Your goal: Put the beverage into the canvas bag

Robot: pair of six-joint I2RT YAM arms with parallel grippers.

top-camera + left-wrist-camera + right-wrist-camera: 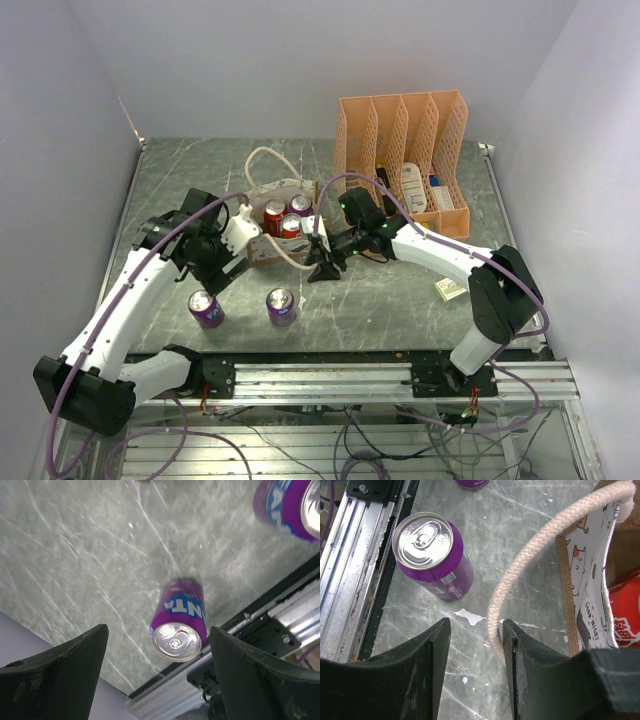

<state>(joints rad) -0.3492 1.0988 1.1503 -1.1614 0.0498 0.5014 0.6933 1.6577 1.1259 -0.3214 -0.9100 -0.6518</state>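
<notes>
— What do we make of the left pincer (156,629)?
— We see its jaws spread wide, gripping nothing. A purple can (179,622) stands upright on the grey table (75,555) beneath the gap, nearer the right-hand finger in the wrist view and apart from both fingers.
— And the second purple can (292,505)?
— Out past that same finger, toward the upper corner of the view, upright too. The metal rail (295,615) runs just beyond both cans.
— What about the right pincer (475,625)?
— We find it partly open, its gap narrower than the left one's, with nothing clamped. The bag's cream handle (535,547) loops down into the gap, close against one finger; we cannot tell whether it touches.
— Where is the canvas bag (587,595) itself?
— Just beside that finger, upright on the table, its printed wall facing the pincer. From above we count three cans (291,225) standing inside it, and we see its other handle (262,151) on the side away from the pincer.
— And the second can from the right wrist?
— On the opposite side of the pincer from the bag, ahead of the other finger, near it but not touching.
— So neither table can is held?
— Neither; both stand outside the bag, between the pincers and the rail
</notes>
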